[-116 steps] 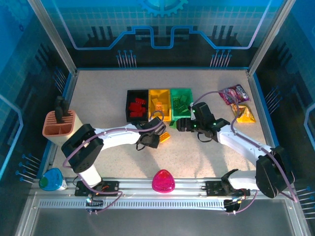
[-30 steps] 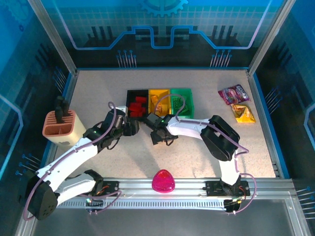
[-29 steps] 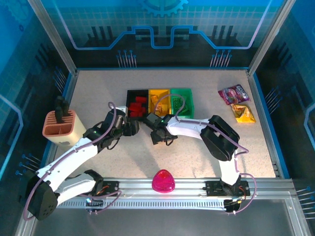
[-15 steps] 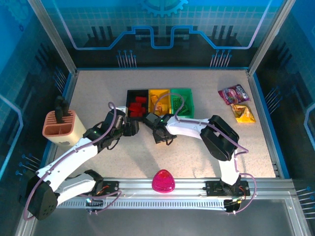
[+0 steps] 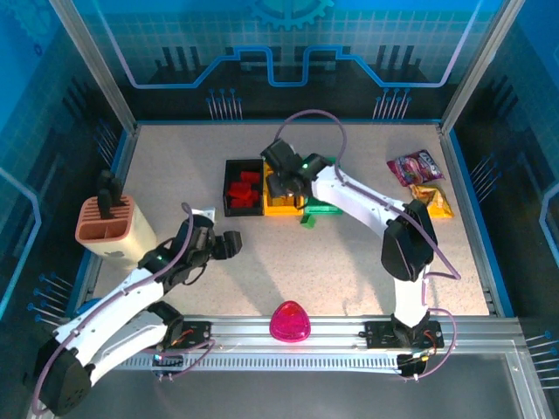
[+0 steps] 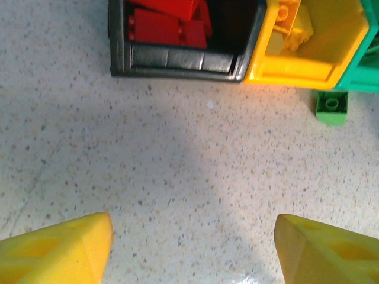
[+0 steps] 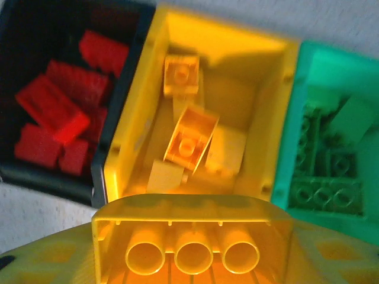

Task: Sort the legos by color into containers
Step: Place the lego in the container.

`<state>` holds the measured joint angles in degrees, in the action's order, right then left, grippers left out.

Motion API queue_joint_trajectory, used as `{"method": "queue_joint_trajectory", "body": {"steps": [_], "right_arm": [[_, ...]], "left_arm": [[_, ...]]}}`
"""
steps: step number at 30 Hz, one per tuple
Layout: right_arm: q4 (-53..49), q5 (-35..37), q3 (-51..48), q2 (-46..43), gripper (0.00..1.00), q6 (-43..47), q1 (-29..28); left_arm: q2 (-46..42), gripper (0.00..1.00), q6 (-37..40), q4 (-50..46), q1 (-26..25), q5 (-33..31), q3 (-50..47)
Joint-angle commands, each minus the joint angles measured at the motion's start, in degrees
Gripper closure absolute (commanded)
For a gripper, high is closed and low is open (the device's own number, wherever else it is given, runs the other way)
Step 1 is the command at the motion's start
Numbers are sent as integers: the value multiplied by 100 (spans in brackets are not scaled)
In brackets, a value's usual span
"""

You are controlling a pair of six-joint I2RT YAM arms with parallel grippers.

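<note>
Now the right gripper [image 5: 281,177] pinches a yellow studded plastic brick [image 7: 190,239] above the open yellow plastic bin [image 7: 277,118], where an off-centre release could bounce it off the rim into the neighbouring black bin [image 7: 109,157], while the left gripper [image 5: 229,243] hangs spread and empty.

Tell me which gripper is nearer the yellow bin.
Right. The right gripper hovers over the yellow bin, holding a yellow brick; the left gripper is open, short of the bin and to its left.

The speckled table [image 5: 349,262] bears a black bin [image 6: 177,59], yellow bin [image 6: 296,74] and green bin [image 7: 349,62] touching in 1 row, 1 green brick [image 6: 331,107] just beside them, 2 snack packets [image 5: 416,166], a pink dome [image 5: 290,321] and a terracotta holder [image 5: 106,229].
</note>
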<state>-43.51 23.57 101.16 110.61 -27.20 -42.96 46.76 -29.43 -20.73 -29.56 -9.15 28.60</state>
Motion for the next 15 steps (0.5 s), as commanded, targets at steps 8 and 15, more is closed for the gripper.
{"method": "queue_joint_trajectory", "body": {"steps": [8, 15], "right_arm": [[-578, -345, 1872, 1317, 36, 540, 473], [-1010, -168, 2971, 1890, 2, 567, 541]], "left_arm": [[-939, 28, -577, -557, -180, -42, -494], [-1013, 29, -531, -721, -251, -112, -316]]}}
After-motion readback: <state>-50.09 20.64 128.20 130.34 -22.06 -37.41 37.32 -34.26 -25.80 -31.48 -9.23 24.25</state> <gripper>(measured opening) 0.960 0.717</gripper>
